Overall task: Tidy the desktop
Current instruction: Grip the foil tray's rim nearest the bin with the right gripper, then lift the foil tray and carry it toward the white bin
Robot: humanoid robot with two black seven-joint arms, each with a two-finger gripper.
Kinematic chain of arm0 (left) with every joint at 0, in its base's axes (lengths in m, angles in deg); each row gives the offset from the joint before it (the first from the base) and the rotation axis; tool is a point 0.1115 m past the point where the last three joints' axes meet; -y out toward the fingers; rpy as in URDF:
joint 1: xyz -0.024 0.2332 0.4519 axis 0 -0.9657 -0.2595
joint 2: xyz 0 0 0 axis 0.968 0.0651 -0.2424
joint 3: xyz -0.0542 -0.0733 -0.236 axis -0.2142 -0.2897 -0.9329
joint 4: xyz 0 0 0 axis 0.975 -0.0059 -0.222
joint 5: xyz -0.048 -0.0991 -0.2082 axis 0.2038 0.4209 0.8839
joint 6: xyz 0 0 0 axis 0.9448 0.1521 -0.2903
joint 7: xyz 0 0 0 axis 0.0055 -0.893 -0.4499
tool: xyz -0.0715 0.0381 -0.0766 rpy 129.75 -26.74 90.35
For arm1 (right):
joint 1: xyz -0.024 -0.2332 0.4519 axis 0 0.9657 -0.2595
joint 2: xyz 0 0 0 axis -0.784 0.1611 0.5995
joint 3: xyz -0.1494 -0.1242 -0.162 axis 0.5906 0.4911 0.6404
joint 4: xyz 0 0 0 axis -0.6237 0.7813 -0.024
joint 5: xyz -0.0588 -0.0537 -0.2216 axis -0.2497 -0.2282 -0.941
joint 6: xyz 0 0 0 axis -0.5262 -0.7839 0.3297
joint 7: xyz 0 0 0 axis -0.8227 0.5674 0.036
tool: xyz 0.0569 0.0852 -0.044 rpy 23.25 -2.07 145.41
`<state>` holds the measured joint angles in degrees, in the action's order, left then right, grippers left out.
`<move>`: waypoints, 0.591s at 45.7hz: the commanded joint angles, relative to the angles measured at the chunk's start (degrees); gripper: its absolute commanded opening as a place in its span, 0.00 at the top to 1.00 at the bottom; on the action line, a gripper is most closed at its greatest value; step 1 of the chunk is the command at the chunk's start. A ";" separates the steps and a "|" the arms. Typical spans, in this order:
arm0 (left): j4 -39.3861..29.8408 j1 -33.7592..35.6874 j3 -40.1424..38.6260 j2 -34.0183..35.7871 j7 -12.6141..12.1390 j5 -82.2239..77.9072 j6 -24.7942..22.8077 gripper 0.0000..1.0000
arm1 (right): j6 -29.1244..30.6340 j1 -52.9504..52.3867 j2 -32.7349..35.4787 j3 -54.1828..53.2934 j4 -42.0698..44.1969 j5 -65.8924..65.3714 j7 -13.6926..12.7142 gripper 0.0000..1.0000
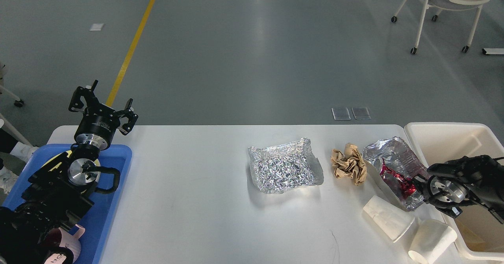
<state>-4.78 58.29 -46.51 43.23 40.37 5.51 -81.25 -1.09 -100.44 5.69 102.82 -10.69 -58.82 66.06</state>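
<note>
The large flat matte white desk fills the lower half of the view, and the litter left on it sits toward its right end. Near the middle lies an open crumpled silver foil tray. To its right is a wad of crumpled brown paper, then a second crushed silver foil wrapper with something shiny and red caught inside it. Near the front right corner two white paper cups lie on their sides, one just beside the foil wrapper and one at the very edge.

Off the right edge of the desk stands a cream-white plastic bin, which I judge to be where the rubbish belongs; that would explain why the right arm works on this side. The right pincer is low at the near right edge of the foil wrapper, pointing in toward it. It is dark and seen nearly end-on, so I cannot tell how far apart its fingers stand or whether they have the foil.

At the left end, a blue plastic tray sits on the desk with a pink mug in its near part, probably the place for things worth keeping. The left pincer is raised above the back left corner, fingers spread wide and holding nothing, apparently parked clear.

The foil wrapper looks like the piece in hand. It is light and springy, so a pinch on one edge may let it slip.
</note>
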 commanded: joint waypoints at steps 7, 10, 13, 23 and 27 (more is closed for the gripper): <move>0.00 0.02 -0.02 0.00 0.01 0.02 0.00 0.00 | 0.00 -0.77 -0.17 0.02 -0.18 0.22 0.01 1.00; 0.00 0.02 -0.02 0.00 0.01 0.02 0.00 0.00 | 0.08 -1.21 0.18 0.02 -0.18 0.13 0.00 1.00; 0.00 0.02 -0.02 0.00 0.01 0.02 0.00 0.01 | 0.61 -2.09 0.71 -0.15 -0.18 -0.31 0.00 1.00; 0.00 0.02 -0.02 0.00 0.01 0.02 0.00 0.00 | 7.10 -10.78 4.13 0.81 -1.76 -2.32 0.09 1.00; 0.00 0.02 -0.02 0.00 0.01 0.02 0.00 0.00 | 10.45 -15.70 5.45 0.81 -2.11 -5.05 0.01 1.00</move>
<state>-4.78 58.29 -46.53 43.23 40.42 5.51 -81.25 5.05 -110.42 9.52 103.49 -12.28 -60.98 66.11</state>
